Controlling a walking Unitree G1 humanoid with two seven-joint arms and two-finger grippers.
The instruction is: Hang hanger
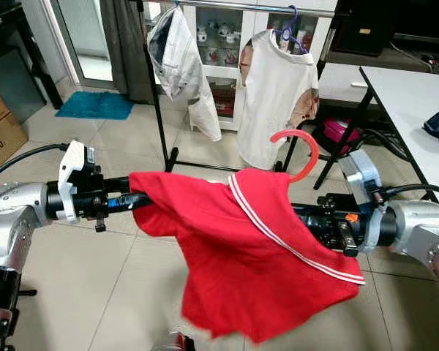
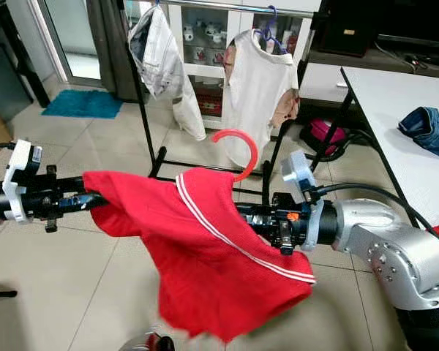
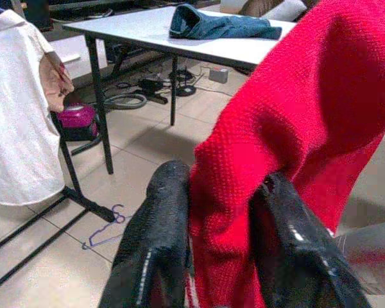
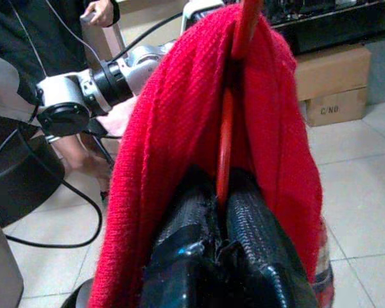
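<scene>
A black clothes rack (image 1: 159, 95) stands on the tiled floor (image 1: 95, 241), a white shirt (image 1: 274, 95) on a purple hanger (image 1: 287, 29) and a pale garment (image 1: 181, 62) hanging from its top rail. In front of the rack, well below that rail, a red shirt (image 1: 256, 256) on a red hanger (image 1: 301, 150) is stretched between the robot's two arms, its hook standing upright and free of the rail. To the right of the rack, a white worktop (image 1: 410, 102) carries a bundle of blue denim (image 2: 428, 128). To the left of the rack lie a blue mat (image 1: 95, 104) and a cardboard box (image 1: 1, 124). The left pincer (image 3: 221, 212) has its two black fingers open around a fold of the red shirt's left edge. The right pincer (image 4: 221, 199) is closed tight on the hanger's red shaft under the cloth. Near the rack's foot, a spare purple hanger (image 3: 106, 228) lies on the tiles.
</scene>
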